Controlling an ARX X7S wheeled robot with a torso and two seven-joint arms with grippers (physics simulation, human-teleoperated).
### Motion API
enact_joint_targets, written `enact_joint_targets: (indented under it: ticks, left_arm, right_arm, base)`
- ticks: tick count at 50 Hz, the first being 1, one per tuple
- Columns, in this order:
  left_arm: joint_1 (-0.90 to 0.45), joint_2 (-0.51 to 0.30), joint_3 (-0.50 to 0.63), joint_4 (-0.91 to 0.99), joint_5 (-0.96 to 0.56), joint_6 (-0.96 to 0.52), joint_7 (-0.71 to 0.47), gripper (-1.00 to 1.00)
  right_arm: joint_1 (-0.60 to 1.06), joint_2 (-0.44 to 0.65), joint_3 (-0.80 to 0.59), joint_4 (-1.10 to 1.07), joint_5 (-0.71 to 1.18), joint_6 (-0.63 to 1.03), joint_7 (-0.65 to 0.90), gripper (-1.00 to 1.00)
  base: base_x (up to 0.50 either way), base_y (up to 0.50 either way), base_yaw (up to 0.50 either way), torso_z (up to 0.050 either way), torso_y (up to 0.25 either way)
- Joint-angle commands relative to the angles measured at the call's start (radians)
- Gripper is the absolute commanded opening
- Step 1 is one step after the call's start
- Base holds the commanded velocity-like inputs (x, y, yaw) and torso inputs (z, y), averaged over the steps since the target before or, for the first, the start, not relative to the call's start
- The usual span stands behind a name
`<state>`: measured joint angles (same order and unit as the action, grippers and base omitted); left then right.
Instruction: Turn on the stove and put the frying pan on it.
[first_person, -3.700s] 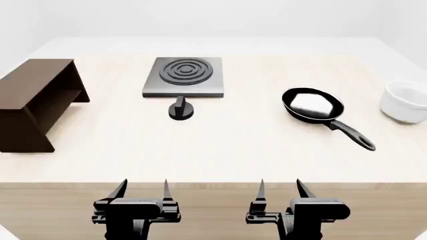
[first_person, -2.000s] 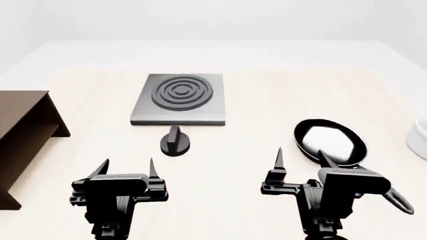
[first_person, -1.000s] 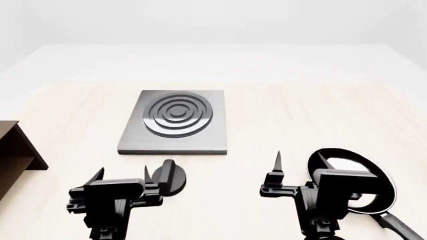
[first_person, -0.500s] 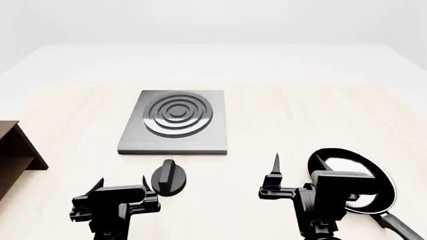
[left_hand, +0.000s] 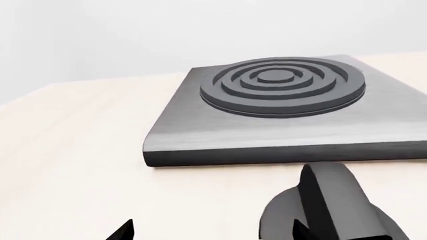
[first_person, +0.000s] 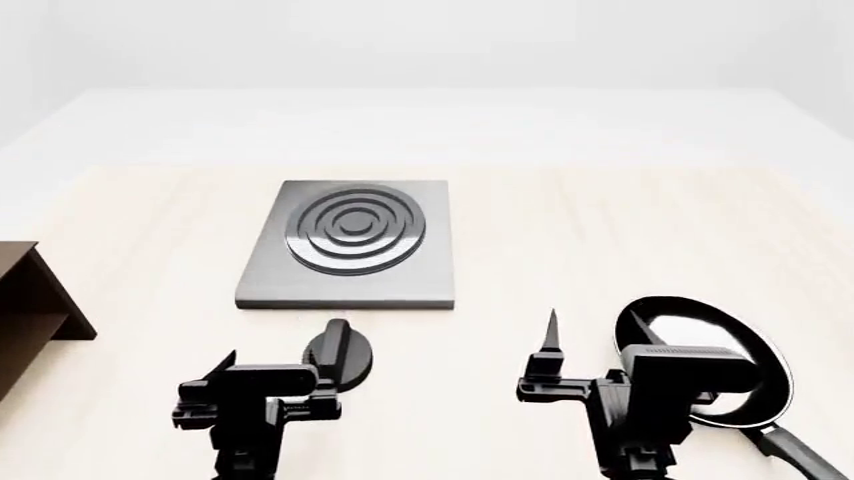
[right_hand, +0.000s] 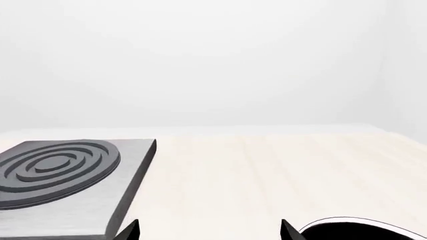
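Observation:
The stove (first_person: 350, 245) is a flat dark-grey hotplate with a ringed burner, mid-table; it also shows in the left wrist view (left_hand: 280, 100) and the right wrist view (right_hand: 60, 170). Its black round knob (first_person: 340, 352) stands just in front of it. My left gripper (first_person: 276, 358) is open, with its right finger right at the knob (left_hand: 327, 205) and the gap left of the knob. The frying pan (first_person: 714, 335) lies at the front right, its handle pointing towards the near right. My right gripper (first_person: 594, 335) is open and empty, with its right finger over the pan's near-left rim (right_hand: 360, 227).
A brown wooden open box (first_person: 27, 300) stands at the left edge of the head view. The pale wooden table (first_person: 601, 230) runs on behind and to the right of the stove, up to a white wall.
My left gripper has moved right, bringing its right finger up to the knob. The right gripper, the pan and the stove have stayed put.

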<state>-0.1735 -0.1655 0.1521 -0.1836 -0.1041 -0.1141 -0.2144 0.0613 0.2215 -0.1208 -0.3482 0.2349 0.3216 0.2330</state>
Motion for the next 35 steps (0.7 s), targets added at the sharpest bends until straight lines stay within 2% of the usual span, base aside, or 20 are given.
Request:
enact_joint_targets:
  ticks: [1,10,13,14,16,17,18,19,27,35]
  left_arm:
    - [-0.023,0.016,0.064,-0.019,0.010,-0.007,0.032,1.00]
    - [-0.024,0.022,0.112,0.044,0.000,-0.053,0.066,1.00]
    - [-0.013,0.014,0.115,0.183,-0.041,-0.147,0.085,1.00]
    - [-0.001,-0.013,0.072,0.333,-0.101,-0.262,0.074,1.00]
    - [0.000,-0.023,0.052,0.471,-0.119,-0.301,0.063,1.00]
    - [0.150,-0.084,-0.098,0.580,-0.130,-0.264,-0.005,1.00]
    - [0.155,-0.086,-0.124,0.586,-0.133,-0.266,-0.005,1.00]
    - [0.156,-0.086,-0.124,0.591,-0.134,-0.269,-0.006,1.00]
    - [0.161,-0.098,-0.130,0.628,-0.145,-0.286,-0.010,1.00]
    - [0.166,-0.100,-0.128,0.622,-0.150,-0.273,-0.008,1.00]
  right_arm:
    - [-0.002,0.006,-0.003,0.002,0.006,-0.006,0.003,1.00]
    - [0.000,0.011,0.000,0.000,0.013,-0.004,0.008,1.00]
    - [0.003,0.011,-0.001,0.007,0.016,0.000,0.008,1.00]
    - [0.008,0.012,-0.008,0.018,0.003,0.000,0.014,1.00]
    - [0.008,0.013,-0.009,0.020,0.006,0.001,0.011,1.00]
    - [0.096,0.156,0.080,-0.130,0.156,0.151,0.042,1.00]
    - [0.101,0.158,0.087,-0.280,0.184,0.301,0.048,1.00]
    - [0.100,0.157,0.093,-0.340,0.192,0.442,0.049,1.00]
    - [0.132,0.183,0.111,-0.399,0.221,0.524,0.070,1.00]
    - [0.172,0.248,0.066,-0.455,0.178,0.580,0.089,1.00]
  base:
    - [0.00,0.00,0.00,0.000,0.000]
    - [0.00,0.00,0.00,0.000,0.000]
    - [0.00,0.00,0.00,0.000,0.000]
    - [0.00,0.00,0.00,0.000,0.000]
    - [0.00,0.00,0.00,0.000,0.000]
    - [0.00,0.00,0.00,0.000,0.000]
    - [0.00,0.00,0.00,0.000,0.000]
    - [0.00,0.00,0.00,0.000,0.000]
    - [0.00,0.00,0.00,0.000,0.000]
    - [0.00,0.00,0.00,0.000,0.000]
